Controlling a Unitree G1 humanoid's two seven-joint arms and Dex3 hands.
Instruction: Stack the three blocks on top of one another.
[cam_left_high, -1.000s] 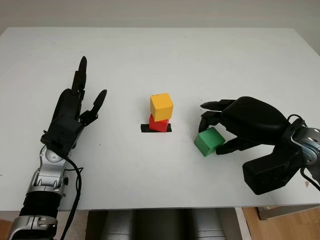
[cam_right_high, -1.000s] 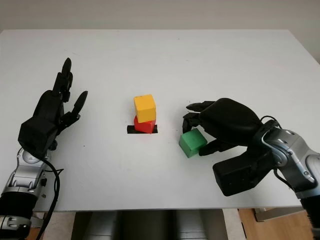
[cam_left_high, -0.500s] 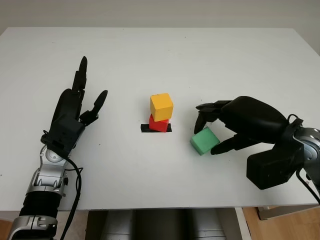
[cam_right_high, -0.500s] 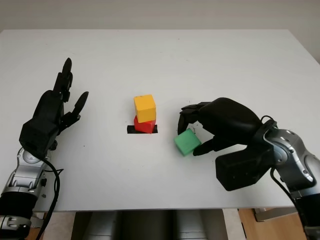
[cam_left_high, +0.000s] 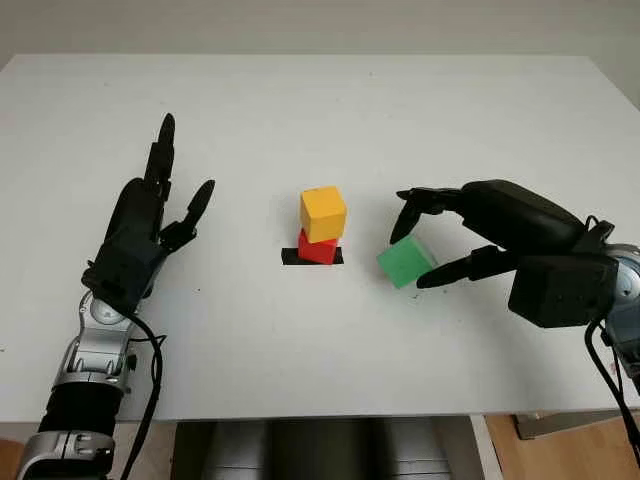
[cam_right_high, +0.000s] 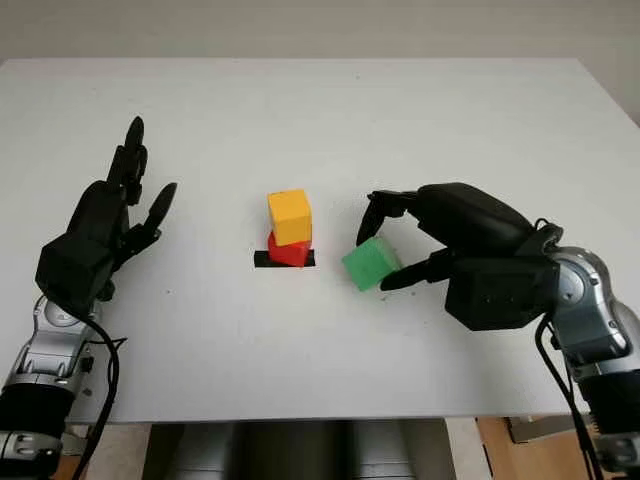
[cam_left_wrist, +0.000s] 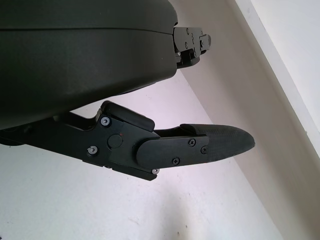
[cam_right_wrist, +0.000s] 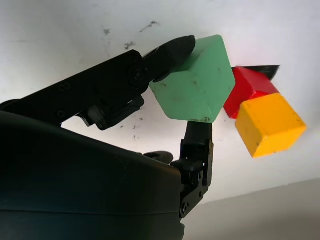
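Observation:
A yellow block (cam_left_high: 323, 213) sits on a red block (cam_left_high: 318, 246) at the table's middle, over a black mark (cam_left_high: 312, 257). My right hand (cam_left_high: 412, 240) is shut on a green block (cam_left_high: 405, 262), pinched between fingertips and thumb and lifted off the table, tilted, just right of the stack. In the right wrist view the green block (cam_right_wrist: 197, 83) hangs close beside the red block (cam_right_wrist: 248, 89) and yellow block (cam_right_wrist: 269, 123). My left hand (cam_left_high: 140, 230) is open over the table's left side, well away from the blocks.
The white table (cam_left_high: 320, 120) spreads wide behind and around the stack. Its front edge (cam_left_high: 300, 417) runs near the picture's bottom, with the floor below.
My right hand has raised the green block off the table and carried it left toward the stack. The left hand has not moved.

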